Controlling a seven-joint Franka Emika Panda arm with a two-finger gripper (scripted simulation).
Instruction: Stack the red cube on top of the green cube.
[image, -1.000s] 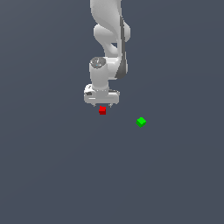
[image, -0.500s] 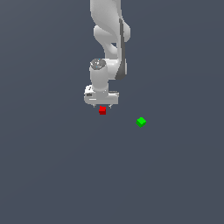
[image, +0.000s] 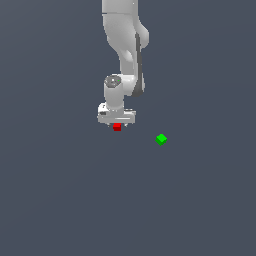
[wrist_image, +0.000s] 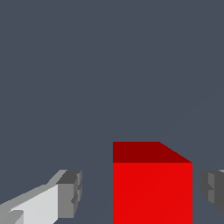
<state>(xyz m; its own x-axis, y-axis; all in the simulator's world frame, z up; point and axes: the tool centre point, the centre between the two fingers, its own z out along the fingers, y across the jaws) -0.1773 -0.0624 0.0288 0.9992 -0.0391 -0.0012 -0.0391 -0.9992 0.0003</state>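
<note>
The red cube sits on the grey floor directly under my white gripper. In the wrist view the red cube lies between my two fingers, and my gripper is open around it. A gap shows on each side of the cube, wider at one fingertip than at the other. The green cube lies apart on the floor, towards the exterior view's right and a little nearer the camera. It is out of the wrist view.
The plain grey floor spreads all around. The white arm rises straight above the gripper.
</note>
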